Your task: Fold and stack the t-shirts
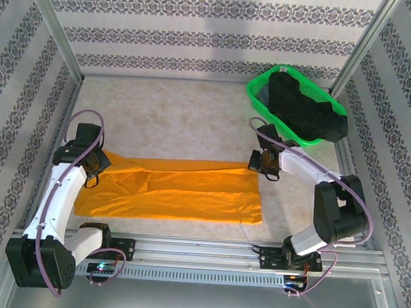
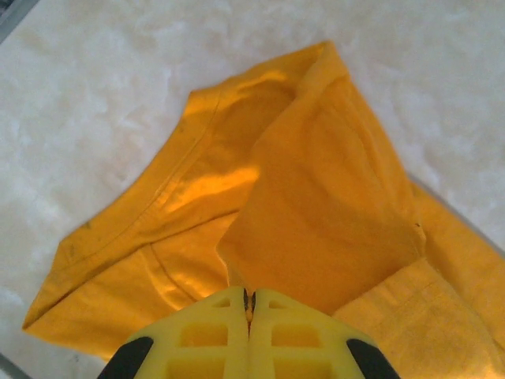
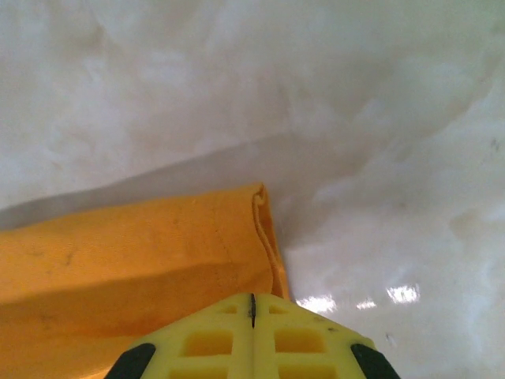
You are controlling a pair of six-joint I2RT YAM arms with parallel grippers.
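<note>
- The orange shirt (image 1: 182, 191) lies partly on the table (image 1: 179, 120) close to its near edge. It is folded lengthwise into a long band that runs from one gripper to the other, and its layered edges show as lines along the band.
- The left gripper (image 2: 248, 300) has its jaws closed and pinches a raised fold at the band's left end. A curved stitched edge lies just beyond the fold, and the cloth there is creased.
- The right gripper (image 3: 252, 302) has its jaws closed on the doubled far-right corner, which casts a shadow on the table.
- The black shirt (image 1: 307, 108) sits crumpled in the green basket (image 1: 262, 94) at the far right corner, well apart from the orange shirt.
</note>
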